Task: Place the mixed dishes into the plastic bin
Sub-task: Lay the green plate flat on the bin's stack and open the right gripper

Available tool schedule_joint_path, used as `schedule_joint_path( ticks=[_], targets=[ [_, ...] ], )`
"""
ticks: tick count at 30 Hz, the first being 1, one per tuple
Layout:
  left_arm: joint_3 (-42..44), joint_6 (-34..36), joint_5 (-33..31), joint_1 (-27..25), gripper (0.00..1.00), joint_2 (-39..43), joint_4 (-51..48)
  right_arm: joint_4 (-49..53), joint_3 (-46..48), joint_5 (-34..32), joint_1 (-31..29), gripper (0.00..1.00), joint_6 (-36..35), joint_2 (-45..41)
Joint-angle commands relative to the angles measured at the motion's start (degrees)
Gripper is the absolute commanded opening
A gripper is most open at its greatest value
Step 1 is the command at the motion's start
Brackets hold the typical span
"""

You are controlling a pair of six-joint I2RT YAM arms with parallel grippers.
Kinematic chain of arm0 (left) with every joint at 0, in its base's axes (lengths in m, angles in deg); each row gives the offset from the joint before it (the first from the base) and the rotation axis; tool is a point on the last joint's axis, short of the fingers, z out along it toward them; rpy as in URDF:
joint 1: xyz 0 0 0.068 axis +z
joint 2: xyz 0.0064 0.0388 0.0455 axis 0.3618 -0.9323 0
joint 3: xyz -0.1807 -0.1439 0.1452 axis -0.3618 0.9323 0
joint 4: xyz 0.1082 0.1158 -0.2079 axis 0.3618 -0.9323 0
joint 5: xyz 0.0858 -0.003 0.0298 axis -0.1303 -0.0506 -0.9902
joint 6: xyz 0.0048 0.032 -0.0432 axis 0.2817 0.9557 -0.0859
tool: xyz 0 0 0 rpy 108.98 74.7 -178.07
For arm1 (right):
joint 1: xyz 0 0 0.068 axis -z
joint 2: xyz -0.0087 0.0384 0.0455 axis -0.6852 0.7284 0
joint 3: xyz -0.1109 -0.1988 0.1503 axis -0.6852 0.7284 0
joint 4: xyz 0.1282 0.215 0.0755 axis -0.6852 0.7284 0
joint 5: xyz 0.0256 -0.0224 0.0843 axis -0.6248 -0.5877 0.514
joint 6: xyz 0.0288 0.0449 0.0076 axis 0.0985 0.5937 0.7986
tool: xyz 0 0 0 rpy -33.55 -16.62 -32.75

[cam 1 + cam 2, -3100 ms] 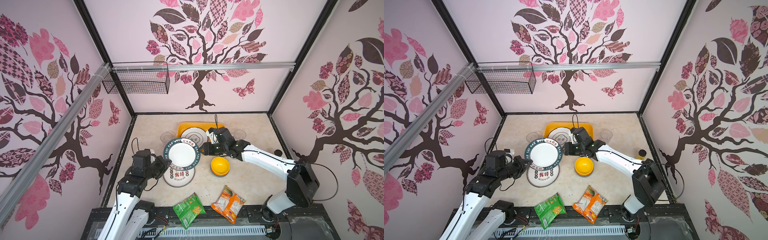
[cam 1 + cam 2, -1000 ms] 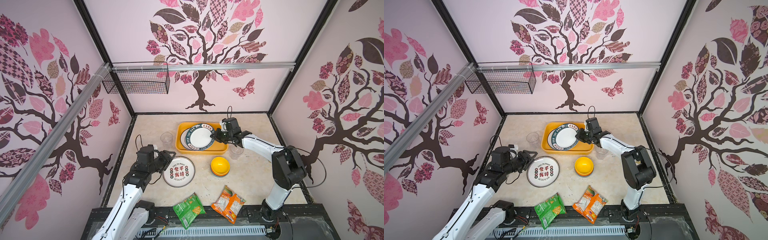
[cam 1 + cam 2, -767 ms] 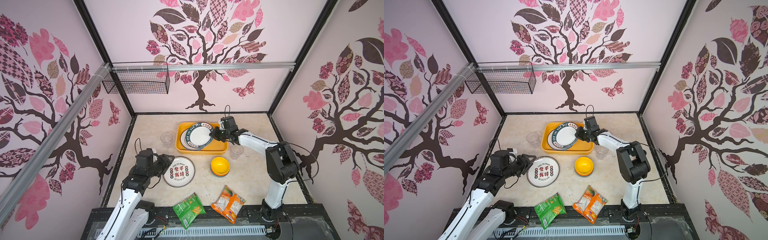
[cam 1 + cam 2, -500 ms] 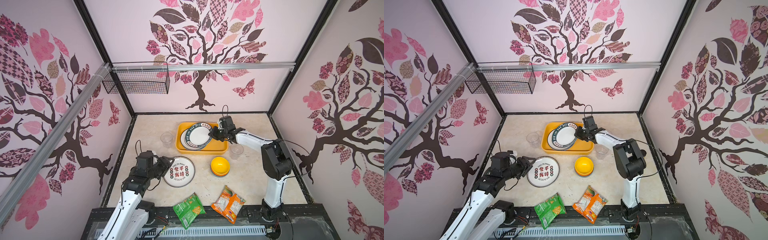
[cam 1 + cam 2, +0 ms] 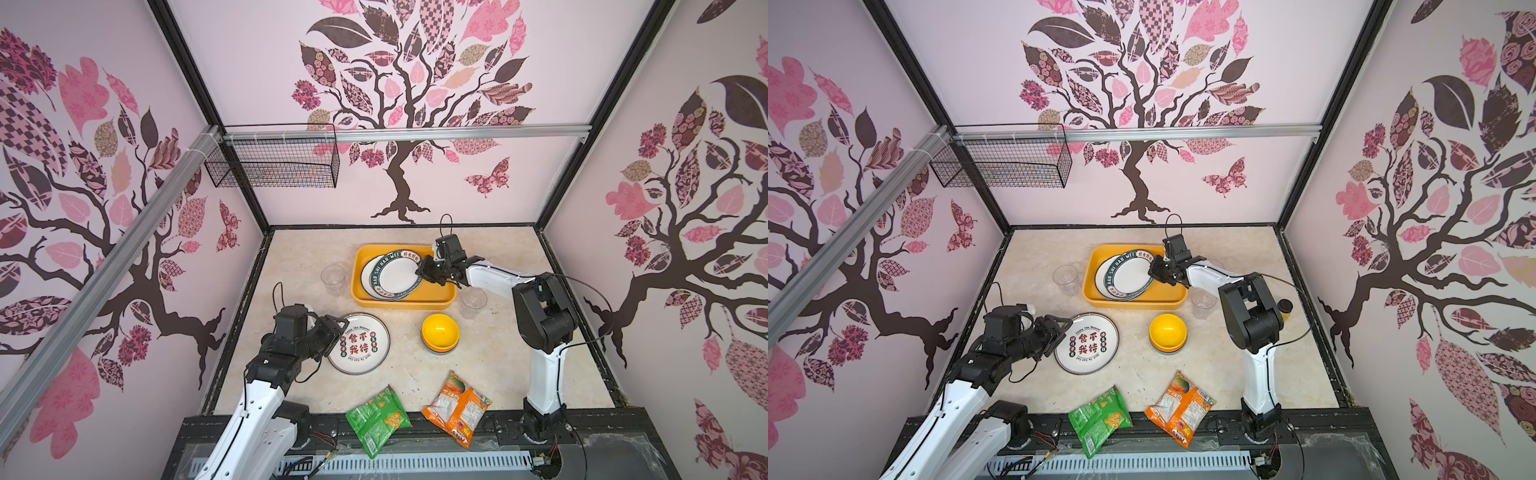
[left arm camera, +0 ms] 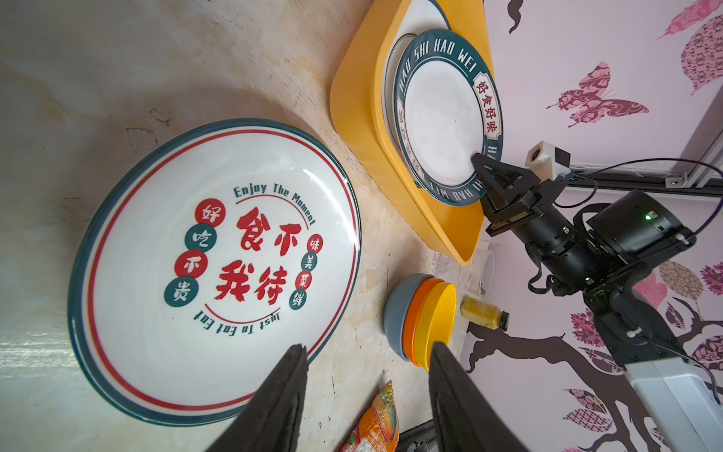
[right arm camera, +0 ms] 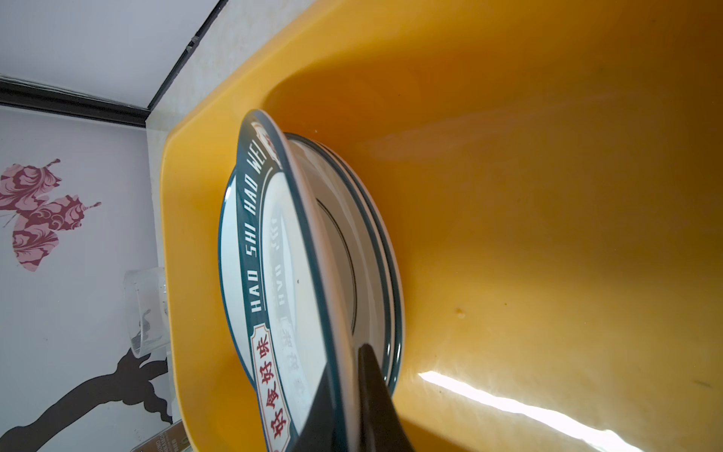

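The plastic bin is a yellow-orange tub at the back of the table. My right gripper is shut on the rim of a white "HAO SHI HAO WEI" plate, held tilted over another plate that lies in the bin. My left gripper stands open and empty at the left edge of a plate with red characters on the table. Stacked bowls sit in front of the bin. Clear cups flank it.
A green snack bag and an orange snack bag lie near the front edge. A small yellow bottle stands by the right wall. A black wire basket hangs high at the back left.
Three seconds ago only the left gripper held the plate over the table. The right gripper carried it into the bin and over the last second lowered it slightly, its elbow swinging inward. The left gripper let go.
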Motion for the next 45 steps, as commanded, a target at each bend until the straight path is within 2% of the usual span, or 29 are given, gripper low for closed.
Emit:
schedule_joint_path(
  ticks=[1, 6, 13, 29, 34, 45],
  targets=[
    [1.64, -0.24, -0.14, 0.17, 0.53, 0.51, 0.29, -1.08, -3.83, 1.14, 0.02, 0.00, 0.79, 1.70],
    [2.00, -0.59, -0.14, 0.13, 0.53, 0.79, 0.23, -1.20, -4.27, 2.30, -0.12, 0.02, 1.09, 2.52],
    [2.36, -0.70, -0.24, 0.21, 0.53, 0.93, 0.22, 0.48, -5.81, 2.48, -0.67, 0.15, 0.54, 3.93],
    [3.10, -1.09, -0.23, 0.20, 0.53, 1.44, 0.13, 5.25, -9.20, 2.39, -2.53, 0.25, -1.88, 7.05],
    [3.28, -1.17, -0.26, 0.21, 0.53, 1.42, 0.22, 8.29, -10.38, 0.20, -2.94, 0.32, -3.68, 7.06],
    [3.66, -1.30, -0.34, 0.21, 0.53, 1.36, 0.42, 16.57, -13.08, -8.33, -3.32, 0.36, -9.16, 6.04]
  ],
)
